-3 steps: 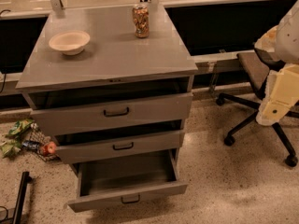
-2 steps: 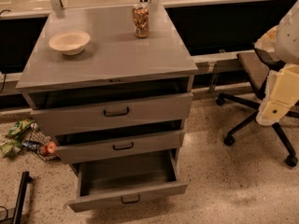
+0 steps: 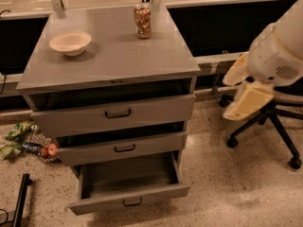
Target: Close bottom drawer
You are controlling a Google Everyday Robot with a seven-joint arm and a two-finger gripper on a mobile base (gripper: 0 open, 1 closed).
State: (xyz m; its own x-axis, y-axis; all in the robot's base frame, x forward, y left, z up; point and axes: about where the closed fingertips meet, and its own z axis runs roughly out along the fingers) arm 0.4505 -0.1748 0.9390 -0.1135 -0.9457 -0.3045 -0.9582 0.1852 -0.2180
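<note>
While the bottom drawer [image 3: 156, 195] stands pulled well out at the cabinet's foot, the gripper [image 3: 246, 102] hangs to its right and higher, beside the office chair [image 3: 279, 122]; it is partly open. It has shifted left toward the cabinet, so the approach seems under way. Farther back, a bowl [image 3: 70, 42] and a can [image 3: 142, 20] sit on the tabletop [image 3: 113, 60].

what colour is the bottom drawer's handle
Black handle, best in camera view; gripper is far right.

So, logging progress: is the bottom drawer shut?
Open: bottom drawer juts out, inside visible. Gripper hangs far right, apart from it.
</note>
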